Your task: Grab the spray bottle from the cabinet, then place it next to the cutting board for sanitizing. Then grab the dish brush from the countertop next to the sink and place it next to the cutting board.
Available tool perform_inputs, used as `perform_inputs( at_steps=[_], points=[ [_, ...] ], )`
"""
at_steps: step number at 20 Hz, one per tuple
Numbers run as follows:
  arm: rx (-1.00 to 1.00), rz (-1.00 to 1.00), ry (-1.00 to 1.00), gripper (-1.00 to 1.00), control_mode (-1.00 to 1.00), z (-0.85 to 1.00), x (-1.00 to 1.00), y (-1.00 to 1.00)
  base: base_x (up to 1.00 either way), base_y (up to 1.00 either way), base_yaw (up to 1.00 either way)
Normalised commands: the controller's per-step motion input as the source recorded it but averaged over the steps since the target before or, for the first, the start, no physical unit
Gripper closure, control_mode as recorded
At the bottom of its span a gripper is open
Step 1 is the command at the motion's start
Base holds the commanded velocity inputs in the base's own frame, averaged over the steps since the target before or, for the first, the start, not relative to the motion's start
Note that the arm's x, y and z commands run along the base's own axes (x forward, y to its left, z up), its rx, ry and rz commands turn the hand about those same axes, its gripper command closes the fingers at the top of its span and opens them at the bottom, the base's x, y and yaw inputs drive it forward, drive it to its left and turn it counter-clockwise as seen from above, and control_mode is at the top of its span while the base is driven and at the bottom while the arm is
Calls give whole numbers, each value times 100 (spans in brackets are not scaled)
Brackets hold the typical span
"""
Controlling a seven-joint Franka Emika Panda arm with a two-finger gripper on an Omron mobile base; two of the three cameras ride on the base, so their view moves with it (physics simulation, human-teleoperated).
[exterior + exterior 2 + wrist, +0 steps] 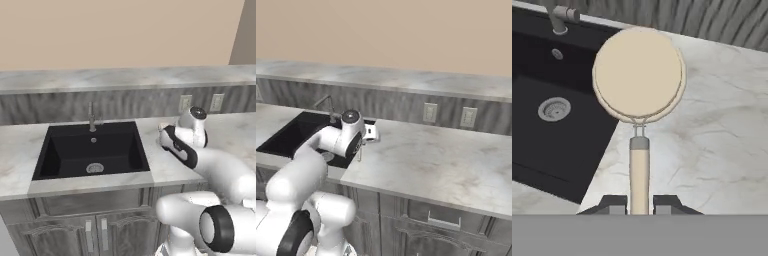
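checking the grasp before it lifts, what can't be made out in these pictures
- Dish brush handle end: cut off by the hand view's bottom edge, between the shut gripper fingertips.
- Dish brush in the left base view: can't be made out in the gripper.
- Sink near side in the right base view: covered by the arm.

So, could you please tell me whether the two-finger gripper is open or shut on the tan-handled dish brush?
Shut on it: in the hand view, the gripper has both dark fingertips pressed against the slim tan handle of the cream-headed dish brush.
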Motion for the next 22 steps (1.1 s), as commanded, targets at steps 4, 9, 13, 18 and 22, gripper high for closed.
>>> perform_inputs(
  at_steps=[4, 9, 13, 18, 22],
  points=[
    [3, 0, -52, 100, -100, 90, -54, 0, 0, 0, 0],
    [8, 0, -46, 100, -100, 79, -59, 0, 0, 0, 0],
    [0, 0, -32, 100, -100, 74, -53, 0, 0, 0, 0],
    [0, 0, -24, 100, -100, 78, -52, 0, 0, 0, 0],
    [0, 0, -24, 100, -100, 75, -76, -13, 0, 0, 0]
  ],
)
